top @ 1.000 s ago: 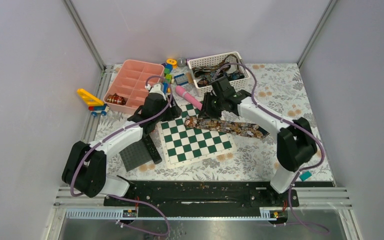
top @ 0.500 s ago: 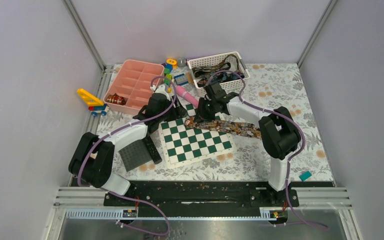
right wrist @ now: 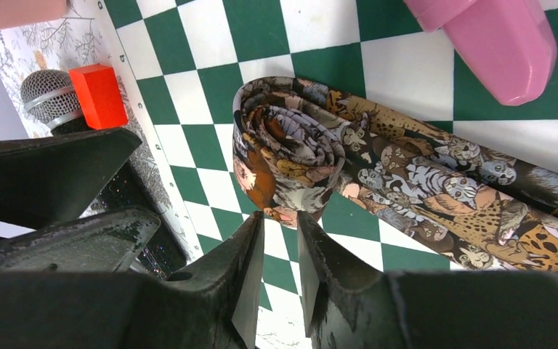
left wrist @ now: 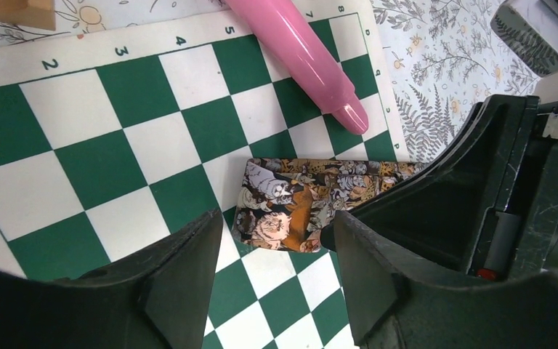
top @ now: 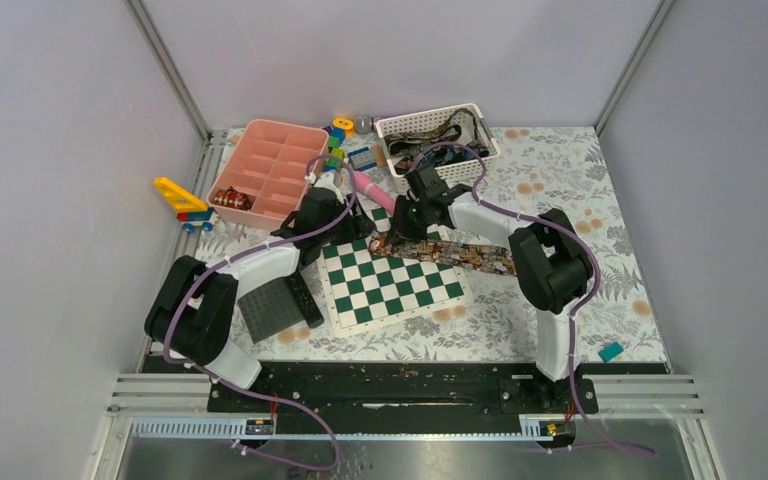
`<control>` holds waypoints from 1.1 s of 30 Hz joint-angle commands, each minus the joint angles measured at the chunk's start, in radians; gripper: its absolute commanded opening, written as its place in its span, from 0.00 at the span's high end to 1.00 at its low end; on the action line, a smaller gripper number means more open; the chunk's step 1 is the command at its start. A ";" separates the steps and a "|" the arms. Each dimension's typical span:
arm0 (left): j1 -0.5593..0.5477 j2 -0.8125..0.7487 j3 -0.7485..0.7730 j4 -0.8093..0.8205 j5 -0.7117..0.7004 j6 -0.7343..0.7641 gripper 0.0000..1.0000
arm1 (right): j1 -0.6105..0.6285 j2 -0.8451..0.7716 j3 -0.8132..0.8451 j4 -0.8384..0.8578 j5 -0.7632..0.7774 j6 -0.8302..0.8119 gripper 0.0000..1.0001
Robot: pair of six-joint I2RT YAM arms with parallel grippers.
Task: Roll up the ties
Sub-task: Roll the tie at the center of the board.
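At the board's (top: 390, 285) twelve o'clock edge I am rolling the tie (right wrist: 407, 174) loosely and unevenly; left tool (left wrist: 276, 222) released, right tool (right wrist: 280, 218) nearly closed at the roll, grip I cannot tell.

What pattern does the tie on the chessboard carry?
The tie shows brown, tan and grey cats; right wrist view.

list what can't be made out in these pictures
Far end of the tie: top view, the right arm covers it; right wrist view, the frame edge cuts it.
Whether the right gripper pinches the tie's rolled end: right wrist view, jaws crowd the fabric edge.
Basket contents: top view, too small.
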 commanded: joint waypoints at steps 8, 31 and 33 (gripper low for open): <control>0.004 0.046 -0.009 0.110 0.082 0.013 0.42 | 0.001 0.031 0.037 -0.024 0.070 0.040 0.70; 0.003 0.138 -0.009 0.196 0.172 0.019 0.38 | -0.002 0.053 0.043 -0.089 0.146 0.071 0.69; 0.003 0.146 -0.010 0.203 0.177 0.019 0.38 | -0.002 0.054 0.040 -0.088 0.148 0.074 0.69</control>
